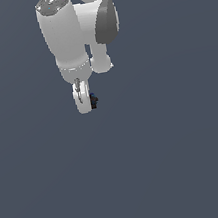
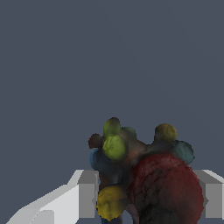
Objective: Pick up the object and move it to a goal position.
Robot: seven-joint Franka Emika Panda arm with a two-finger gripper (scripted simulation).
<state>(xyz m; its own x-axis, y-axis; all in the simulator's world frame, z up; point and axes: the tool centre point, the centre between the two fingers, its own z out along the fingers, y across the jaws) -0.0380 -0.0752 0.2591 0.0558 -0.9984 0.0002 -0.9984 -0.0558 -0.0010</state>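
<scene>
Close in on the wrist view first: the object (image 2: 144,179) fills the space right in front of the lens, a lumpy cluster of rounded knobs. There's a big dark red bulge on one side, yellow-green lobes on its far edge, a mustard-yellow knob closest to the lens, and bluish and teal bumps tucked around the rim. One pale grey finger (image 2: 87,194) presses up against one flank of the cluster, and a second finger shows on the opposite flank, so the jaws are closed on the object with the lump wedged between them. Behind it, nothing but flat slate-grey background.

Now out to the exterior view: the gripper (image 1: 85,101) sits a little above the middle of the frame, left of centre. A small dark speck, the object (image 1: 94,101), pokes out at the gripper's side toward the exterior view's right, touching the white finger; it is too tiny here to make out its colours beyond dark with a hint of blue. Above that, the white arm (image 1: 65,37) rises to the upper left of the frame, a fat cylindrical link with a grey speckled cap, and a dark grey panel on the link beside it at the top centre. The same plain slate-grey fills everything else.
</scene>
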